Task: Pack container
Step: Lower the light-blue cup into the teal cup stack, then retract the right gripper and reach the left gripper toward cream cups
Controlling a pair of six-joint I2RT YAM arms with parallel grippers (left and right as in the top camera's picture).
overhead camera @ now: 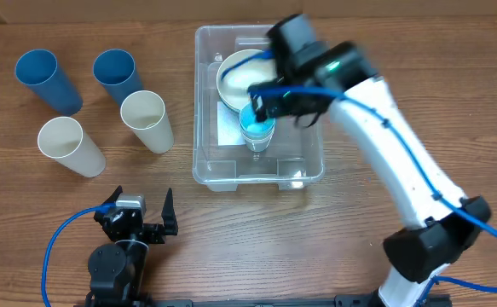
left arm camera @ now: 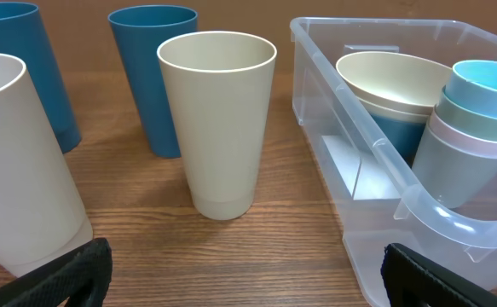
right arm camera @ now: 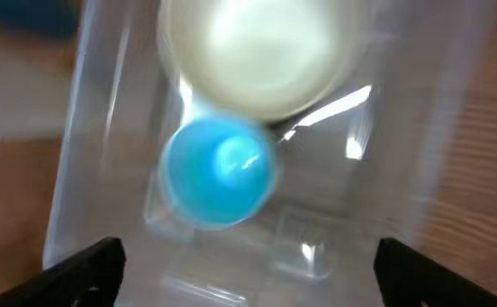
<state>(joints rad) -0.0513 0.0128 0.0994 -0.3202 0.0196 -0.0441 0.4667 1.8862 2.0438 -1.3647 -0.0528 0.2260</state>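
Overhead: the container point(overhead camera: 204, 166) sits at upper centre of the tabletop point(overhead camera: 299, 247). Inside it, a pale bowl point(overhead camera: 235, 72) is at the top end. Just below that is a cup stack point(overhead camera: 257, 128) with a blue cup on top. The right arm point(overhead camera: 384, 145) reaches over the container with its head above the stack. It is blurred, so the opening is unreadable here. Outside, at upper left, are two blue cups point(overhead camera: 48, 78) and two cream cups point(overhead camera: 147, 121). The left fingers point(overhead camera: 170, 217) are at lower left, spread and empty.

Left wrist: both tips sit in the bottom corners, wide apart, gripping nothing. A cream cup stands upright dead ahead, with the container wall at right.

Right wrist: the right fingers point(right arm camera: 86, 271) sit in the bottom corners, wide and empty, touching nothing. The view is straight down onto the stack and bowl, and blurred.

Judgement: packing is partway done, with the right arm at the drop-off end of a placement. Four cups remain out. The next move calls for gripping one by its rim, then nesting it on the stack or standing it in the container's bare lower end.
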